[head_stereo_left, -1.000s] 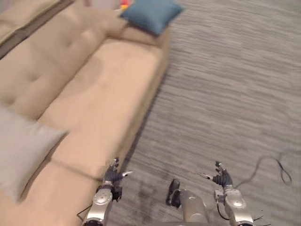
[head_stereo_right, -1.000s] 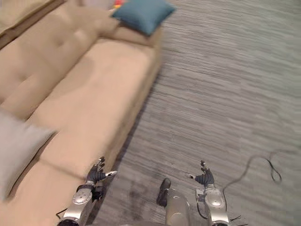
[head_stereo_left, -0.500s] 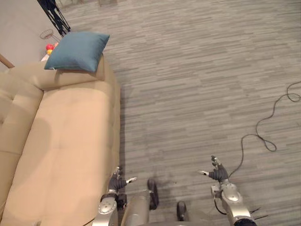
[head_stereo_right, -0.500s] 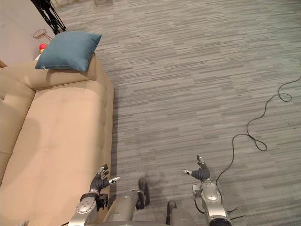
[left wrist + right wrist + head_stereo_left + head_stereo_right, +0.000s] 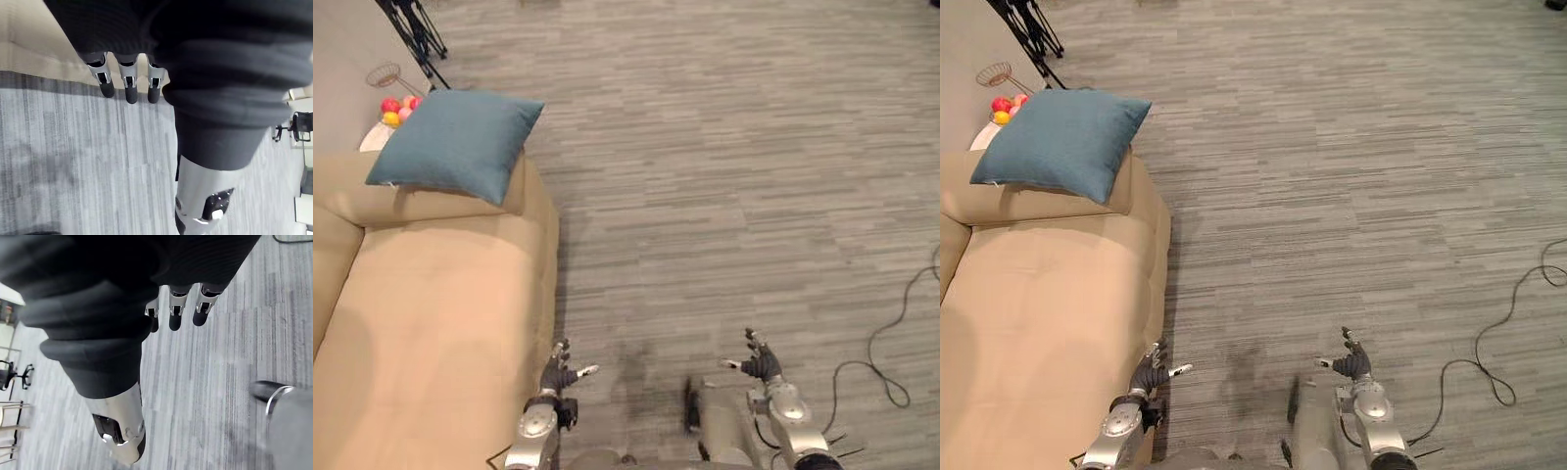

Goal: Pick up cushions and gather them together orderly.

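One cushion point(image 5: 455, 144): blue-teal and square, lying on top of the sofa's far armrest, with no hand touching it.
Cushion's pose: flat, turned a little askew to the armrest, one corner pointing out toward the sofa's front side.
Sofa point(image 5: 431, 323): beige, with a long seat running from the armrest under the cushion back toward the robot. Its front edge meets the floor.
Left hand point(image 5: 558, 372): low down, just beside the sofa's front edge at the near end of the seat and well apart from the cushion.
Left hand's state: spread wide and holding nothing. The fingers point(image 5: 129, 85) are straight, with the thumb stuck out to the side away from the sofa. In its wrist view the fingertips point past the sofa's beige edge, toward the grey floor.
Right hand point(image 5: 762, 364): over the floor, well off from the sofa's front, about as near the robot as the left hand.
Right hand's state: wide and relaxed, with nothing in it. The fingers point(image 5: 176, 316) are straight over bare carpet and the thumb points back toward the sofa.
Floor point(image 5: 724, 176): grey carpet in narrow streaked planks, stretching out from the sofa's front side.
Balls point(image 5: 393, 108): a small heap of red, pink and yellow on a white surface behind the sofa's armrest, just past the cushion.
Wire basket point(image 5: 382, 73): small and round, just beyond the balls, farther from the sofa.
Tripod point(image 5: 411, 29): black legs standing farthest out behind the sofa's armrest end.
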Controlling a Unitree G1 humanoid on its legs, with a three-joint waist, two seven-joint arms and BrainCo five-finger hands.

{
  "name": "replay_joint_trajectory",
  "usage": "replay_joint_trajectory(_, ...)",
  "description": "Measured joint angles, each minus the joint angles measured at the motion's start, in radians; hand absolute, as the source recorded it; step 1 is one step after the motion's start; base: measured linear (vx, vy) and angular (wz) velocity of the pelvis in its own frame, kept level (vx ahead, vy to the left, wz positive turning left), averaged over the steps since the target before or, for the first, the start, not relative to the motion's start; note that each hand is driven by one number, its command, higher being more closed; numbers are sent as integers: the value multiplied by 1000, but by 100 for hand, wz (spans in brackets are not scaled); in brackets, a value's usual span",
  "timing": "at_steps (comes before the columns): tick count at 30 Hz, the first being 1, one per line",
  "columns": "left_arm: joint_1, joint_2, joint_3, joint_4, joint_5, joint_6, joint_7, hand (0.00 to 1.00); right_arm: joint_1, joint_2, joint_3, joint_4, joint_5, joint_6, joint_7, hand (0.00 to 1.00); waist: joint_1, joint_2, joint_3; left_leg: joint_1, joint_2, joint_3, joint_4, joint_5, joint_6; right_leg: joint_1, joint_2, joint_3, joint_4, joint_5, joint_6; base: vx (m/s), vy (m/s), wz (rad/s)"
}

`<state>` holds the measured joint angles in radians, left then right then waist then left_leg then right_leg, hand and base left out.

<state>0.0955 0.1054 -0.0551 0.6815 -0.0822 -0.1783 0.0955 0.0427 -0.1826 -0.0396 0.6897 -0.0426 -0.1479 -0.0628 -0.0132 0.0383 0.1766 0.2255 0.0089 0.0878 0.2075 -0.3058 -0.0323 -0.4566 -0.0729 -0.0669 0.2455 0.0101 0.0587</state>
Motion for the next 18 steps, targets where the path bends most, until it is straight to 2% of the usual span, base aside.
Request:
replay_joint_trajectory(1,4,-4,12,19,4,-1,0,0,25,3,0,1,0,2,1,0,-7,-18,-13,15,2,-35,70,-33,-38,-9,-10,22,65,129,-30,737,-213,79)
replay_joint_trajectory(2,-2,-30,13,41,4,0,-2,0,32,-9,-2,2,0,5,1,0,-12,30,-22,-47,55,-42,232,-12,-67,-10,4,-32,161,31,-57,727,-213,84)
replay_joint_trajectory(3,-2,-36,17,43,4,1,-2,0,33,-9,0,-7,0,4,1,0,-19,39,-20,-105,77,-36,355,42,-91,8,4,-53,171,-3,-60,662,-196,52)
replay_joint_trajectory(4,3,-48,29,43,4,1,-3,0,28,-8,7,-12,1,3,4,0,-9,42,-17,-198,113,-14,550,181,-94,52,11,-63,157,-34,-73,655,-212,31)
replay_joint_trajectory(5,1,-58,30,42,3,-1,-6,0,24,0,8,-14,2,3,3,0,11,50,-5,-281,191,54,749,162,-62,146,36,-74,104,-52,-89,647,-213,14)
replay_joint_trajectory(7,4,-60,28,42,4,0,-8,0,26,18,6,-24,6,0,1,0,35,31,10,-358,241,132,873,122,-7,292,38,-80,18,-69,-101,718,-176,14)
replay_joint_trajectory(8,13,-57,29,31,4,-3,-8,0,26,22,2,-53,13,-4,0,0,42,10,19,-417,230,180,844,108,12,388,19,-84,-50,-91,-88,666,-116,20)
replay_joint_trajectory(9,18,-57,28,31,4,-2,-8,0,27,17,-2,-56,15,-7,0,0,45,2,20,-448,225,194,802,103,11,413,15,-88,-69,-95,-82,488,-21,16)
replay_joint_trajectory(11,21,-61,28,31,4,-1,-8,0,3,15,-33,-51,17,-9,0,0,62,20,15,-536,172,239,498,100,6,474,-7,-97,-106,-126,-51,444,60,8)
replay_joint_trajectory(12,21,-61,28,31,4,-1,-8,0,-2,15,-43,-46,21,-9,-1,0,62,24,16,-553,155,254,395,106,-2,490,-16,-102,-109,-143,-40,458,129,19)
replay_joint_trajectory(13,24,-64,28,34,6,-1,-7,0,-2,10,-59,-33,34,-9,-2,0,60,33,15,-558,131,278,220,147,-46,528,-26,-119,-118,-169,-17,393,137,24)
replay_joint_trajectory(14,31,-66,28,35,6,-1,-7,0,2,3,-64,-23,36,-9,-2,0,60,42,11,-548,124,298,118,181,-61,552,-24,-129,-131,-181,-4,510,198,20)
replay_joint_trajectory(15,45,-60,30,37,6,0,-6,0,2,3,-60,8,37,-6,-4,0,78,43,6,-528,120,345,80,286,47,599,-27,-131,-145,-213,17,543,214,16)
replay_joint_trajectory(16,52,-63,50,38,8,0,-6,0,3,10,-57,15,36,-3,0,0,83,20,-12,-527,82,364,98,241,87,607,-60,-131,-125,-227,3,545,214,19)
replay_joint_trajectory(17,53,-72,64,38,8,1,-6,0,2,9,-57,16,36,-3,1,0,83,16,-13,-532,74,361,114,217,110,600,-72,-137,-98,-227,3,562,228,50)
replay_joint_trajectory(18,52,-86,70,40,11,1,-6,0,-2,6,-61,24,36,-3,0,0,78,11,-14,-536,56,343,149,193,161,571,-98,-147,8,-225,10,569,247,65)
